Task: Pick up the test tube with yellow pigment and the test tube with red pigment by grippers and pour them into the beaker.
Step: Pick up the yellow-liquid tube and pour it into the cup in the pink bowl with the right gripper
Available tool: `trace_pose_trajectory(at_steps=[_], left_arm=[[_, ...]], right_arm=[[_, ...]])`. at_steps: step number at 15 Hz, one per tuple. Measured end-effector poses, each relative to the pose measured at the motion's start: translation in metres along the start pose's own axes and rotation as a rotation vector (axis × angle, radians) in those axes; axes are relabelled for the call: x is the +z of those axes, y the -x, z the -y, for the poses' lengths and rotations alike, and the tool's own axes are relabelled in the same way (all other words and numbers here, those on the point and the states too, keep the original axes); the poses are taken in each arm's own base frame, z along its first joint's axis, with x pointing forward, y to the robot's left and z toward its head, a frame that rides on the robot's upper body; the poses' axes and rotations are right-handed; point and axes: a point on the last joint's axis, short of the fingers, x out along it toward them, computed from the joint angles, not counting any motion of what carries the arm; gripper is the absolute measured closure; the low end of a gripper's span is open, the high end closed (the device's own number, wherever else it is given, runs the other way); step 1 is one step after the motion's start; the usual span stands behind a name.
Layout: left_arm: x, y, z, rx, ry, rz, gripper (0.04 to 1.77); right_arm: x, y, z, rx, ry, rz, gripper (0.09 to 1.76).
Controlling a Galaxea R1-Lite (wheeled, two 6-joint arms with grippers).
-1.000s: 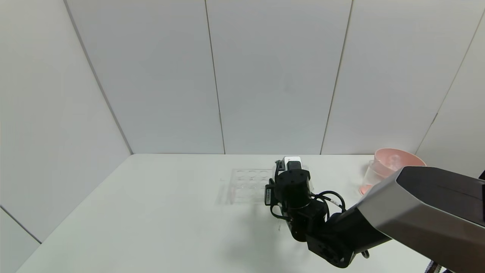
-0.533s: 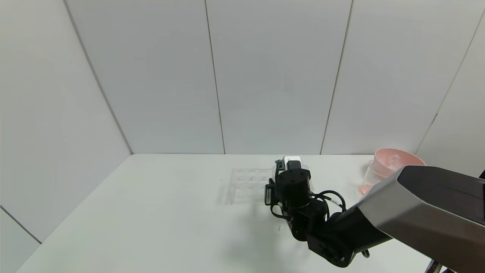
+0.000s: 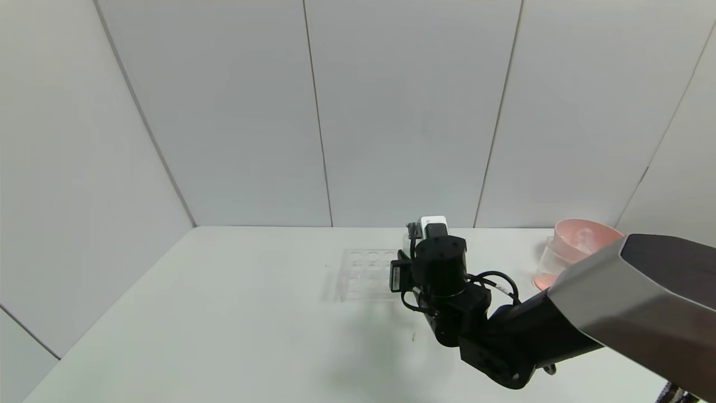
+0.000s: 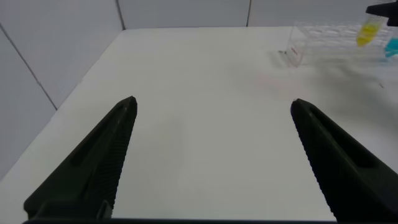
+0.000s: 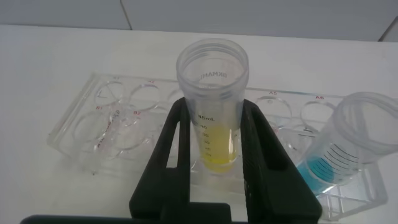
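Left gripper [image 4: 211, 155] hung wide open, empty, over bare near-left desk [image 3: 224, 336]. Right gripper [image 5: 214, 155] clamped test tube with yellow pigment [image 5: 212, 106] above rack [image 3: 366, 274], mid-desk. I judged straight upright lift best, avoiding blue tube [image 5: 348, 143]. Beaker [image 3: 551, 260] waited by far-right edge; open room between.

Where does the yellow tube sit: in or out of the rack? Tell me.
Out. The right gripper clamps the test tube with yellow pigment upright over the rack, its base in view.

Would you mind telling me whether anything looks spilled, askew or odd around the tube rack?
Nothing stands out. The right gripper holds the test tube with yellow pigment upright over the tube rack; no spill shows.
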Motion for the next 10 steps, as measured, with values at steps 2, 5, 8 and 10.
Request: trace_pose_trajectory(at_steps=[2, 5, 8, 10], left_arm=[[0.000, 0.000, 0.000, 0.000, 0.000, 0.000, 0.05], [0.000, 0.000, 0.000, 0.000, 0.000, 0.000, 0.05], [0.000, 0.000, 0.000, 0.000, 0.000, 0.000, 0.05], [0.000, 0.000, 0.000, 0.000, 0.000, 0.000, 0.05]], right_arm=[[0.007, 0.003, 0.000, 0.002, -0.005, 0.012, 1.31], [0.024, 0.010, 0.002, 0.007, -0.005, 0.050, 1.31], [0.047, 0.018, 0.009, 0.001, -0.018, 0.096, 1.31], [0.063, 0.023, 0.016, -0.012, -0.021, 0.129, 1.31]])
